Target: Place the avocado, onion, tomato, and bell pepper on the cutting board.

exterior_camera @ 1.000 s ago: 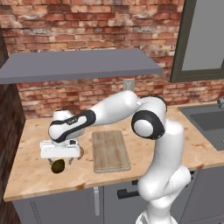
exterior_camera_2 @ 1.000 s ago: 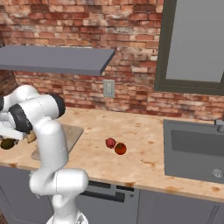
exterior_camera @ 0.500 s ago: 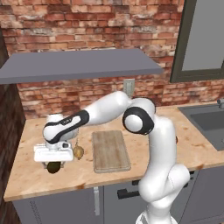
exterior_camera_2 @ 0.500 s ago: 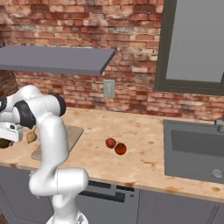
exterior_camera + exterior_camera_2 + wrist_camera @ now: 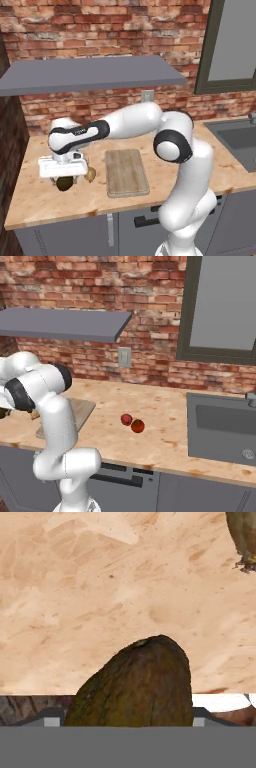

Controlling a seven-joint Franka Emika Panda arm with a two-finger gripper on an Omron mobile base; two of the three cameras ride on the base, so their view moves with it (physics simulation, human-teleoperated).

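Lifted just off the counter (image 5: pixel 35 200) at the far left, the avocado (image 5: pixel 64 183) is held in the hand, and the gripper (image 5: pixel 63 176) lifts it with a grip from above, which suits a small egg-shaped fruit that would roll away from a sideways push. In the hand view the avocado (image 5: pixel 135 684) looms large at the bottom centre, held in the gripper. The jaws are closed on the fruit.

Just to the right of the avocado lies the onion (image 5: pixel 90 174), near the left edge of the cutting board (image 5: pixel 126 171); its papery end shows at the top right corner of the hand view (image 5: pixel 244 539). The board is bare, so none of the four items is placed yet, and the avocado looks like the first to go.

Well apart on the right stretch of counter, the bell pepper (image 5: pixel 126 419) and the tomato (image 5: pixel 137 426) sit just beside each other, between the board and the sink (image 5: pixel 220 426). Reaching them probably calls for a wide swing of the arm.
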